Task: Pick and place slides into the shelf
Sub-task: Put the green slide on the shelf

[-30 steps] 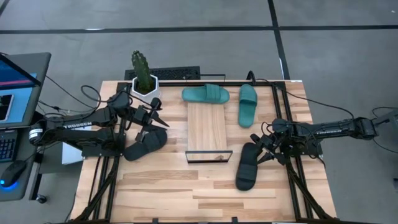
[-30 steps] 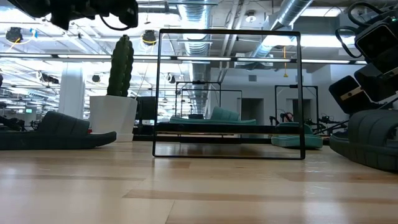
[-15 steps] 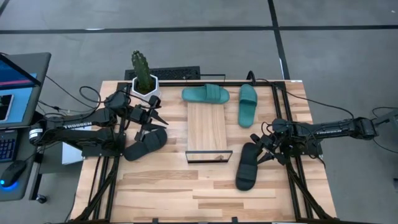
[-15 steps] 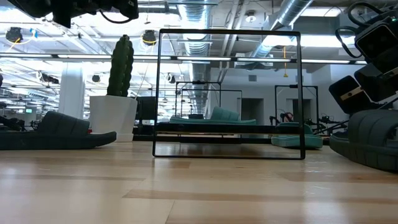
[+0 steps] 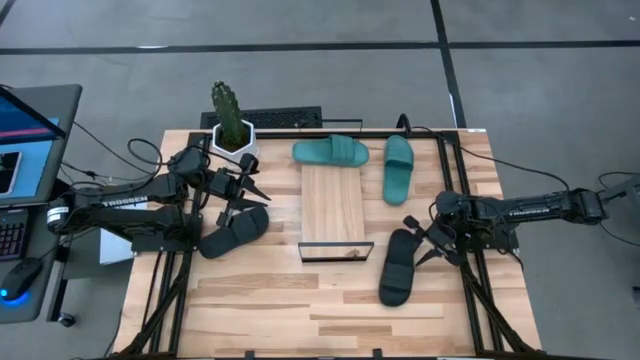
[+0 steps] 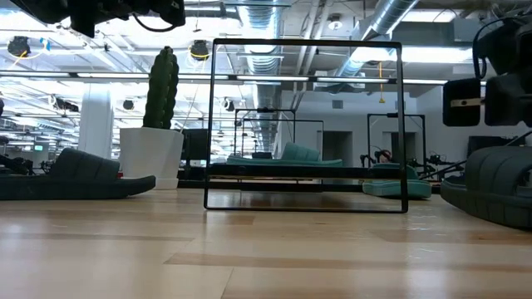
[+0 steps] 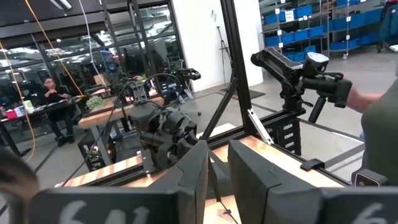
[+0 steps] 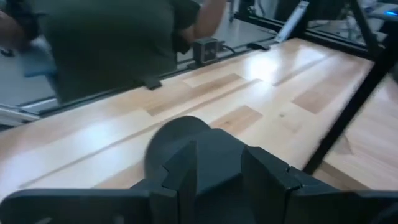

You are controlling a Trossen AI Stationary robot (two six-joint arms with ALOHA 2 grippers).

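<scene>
both claws hovering at the black slides, shelf waiting between them with one teal slide on it.

the right claw [image 5: 428,243] is sitting right over the heel end of one black slide [image 5: 398,268], fingers [image 8: 180,177] slightly apart with the slide just beyond them, not clamped. the left claw [image 5: 243,187] is hanging above the other black slide [image 5: 232,230], fingers narrowly parted, holding nothing. the shelf [image 5: 333,208] is lying inboard of both claws, and one teal slide is resting on its far end, another on the table to the right of it. risk: soft rubber could be flexing and slipping out of a shallow edge pinch.
</scene>
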